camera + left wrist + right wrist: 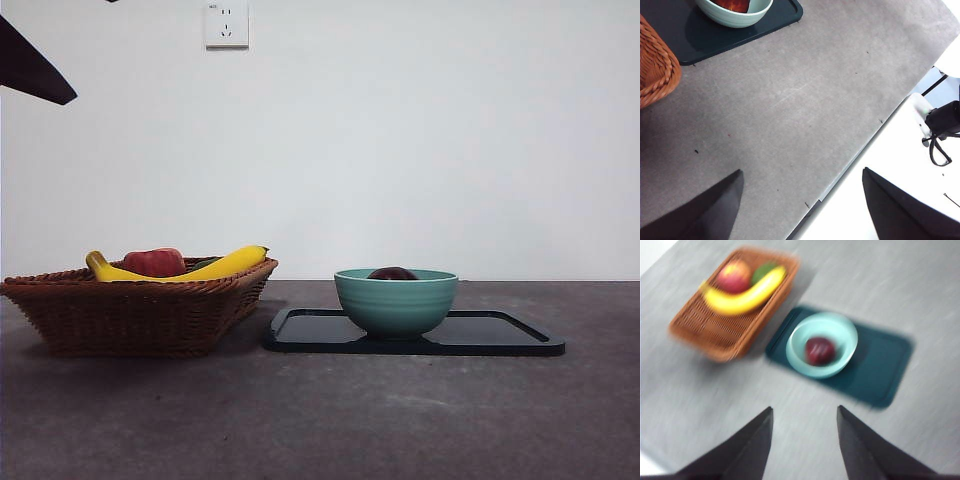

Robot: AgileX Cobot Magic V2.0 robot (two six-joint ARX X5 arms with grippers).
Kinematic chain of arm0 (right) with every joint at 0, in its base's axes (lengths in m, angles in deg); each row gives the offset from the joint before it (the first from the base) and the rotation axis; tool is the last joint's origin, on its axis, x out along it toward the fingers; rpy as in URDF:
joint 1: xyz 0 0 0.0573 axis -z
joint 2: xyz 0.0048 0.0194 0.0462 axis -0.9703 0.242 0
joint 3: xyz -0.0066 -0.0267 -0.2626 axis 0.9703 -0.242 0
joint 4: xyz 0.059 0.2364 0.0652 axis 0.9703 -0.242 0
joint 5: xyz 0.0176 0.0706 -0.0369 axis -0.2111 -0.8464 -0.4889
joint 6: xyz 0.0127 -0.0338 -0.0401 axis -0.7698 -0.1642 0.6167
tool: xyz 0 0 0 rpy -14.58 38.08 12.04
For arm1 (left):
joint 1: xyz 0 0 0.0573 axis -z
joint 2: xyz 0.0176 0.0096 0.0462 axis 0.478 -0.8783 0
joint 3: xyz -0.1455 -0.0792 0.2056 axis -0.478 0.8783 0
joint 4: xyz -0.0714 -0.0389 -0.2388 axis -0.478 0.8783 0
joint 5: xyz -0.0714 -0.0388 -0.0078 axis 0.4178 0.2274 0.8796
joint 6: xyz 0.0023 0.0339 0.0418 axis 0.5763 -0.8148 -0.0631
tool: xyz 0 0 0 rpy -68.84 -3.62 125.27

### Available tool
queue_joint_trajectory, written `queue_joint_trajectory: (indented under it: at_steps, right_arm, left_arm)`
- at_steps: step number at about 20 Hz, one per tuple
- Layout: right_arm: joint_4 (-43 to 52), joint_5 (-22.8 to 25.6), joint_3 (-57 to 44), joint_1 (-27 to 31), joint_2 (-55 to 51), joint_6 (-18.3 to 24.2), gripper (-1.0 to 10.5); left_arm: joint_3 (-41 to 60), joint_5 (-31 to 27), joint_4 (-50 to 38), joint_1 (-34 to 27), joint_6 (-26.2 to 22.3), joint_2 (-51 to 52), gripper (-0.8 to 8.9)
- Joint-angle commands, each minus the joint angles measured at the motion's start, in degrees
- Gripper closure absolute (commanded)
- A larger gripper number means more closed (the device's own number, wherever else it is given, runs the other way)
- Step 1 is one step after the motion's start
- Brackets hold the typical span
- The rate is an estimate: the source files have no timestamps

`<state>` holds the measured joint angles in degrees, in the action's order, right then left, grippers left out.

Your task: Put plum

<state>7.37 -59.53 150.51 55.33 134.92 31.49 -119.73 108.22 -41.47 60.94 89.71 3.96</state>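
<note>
Front view shows the plum [392,273] already lying inside the teal bowl [396,300], which stands on the dark tray [500,335] at centre right of the frame, just beside the wicker basket [130,315] with its banana [215,265] and red fruit [154,262]. Both the left gripper [800,205] and the right gripper [804,440] hang with jaws apart and empty — the right one high over the bowl in a blurred picture. The placing looks done, so I judge a good finish is to lift the arms straight away — without touching the bowl rim.
</note>
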Motion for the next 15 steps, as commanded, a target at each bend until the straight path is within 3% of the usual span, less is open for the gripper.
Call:
queue_joint_trajectory:
  at_steps: [1, 7, 15]
  right_arm:
    - [0.9, -2.2, -6.5, -0.7, -4.0, -0.1, 7.4]
    - [2.2, -6.6, -20.6, -0.7, -15.3, -1.6, 7.4]
    - [2.3, -6.7, -21.1, -0.7, -17.7, -2.0, 7.4]
  left_arm:
    - [-0.7, 0.3, -0.6, 0.3, -0.6, -0.3, 4.39]
    - [-0.7, 0.4, -0.7, 0.3, -0.6, -0.3, 4.39]
    - [-0.7, 0.4, -0.6, 0.3, -0.6, -0.3, 4.4]
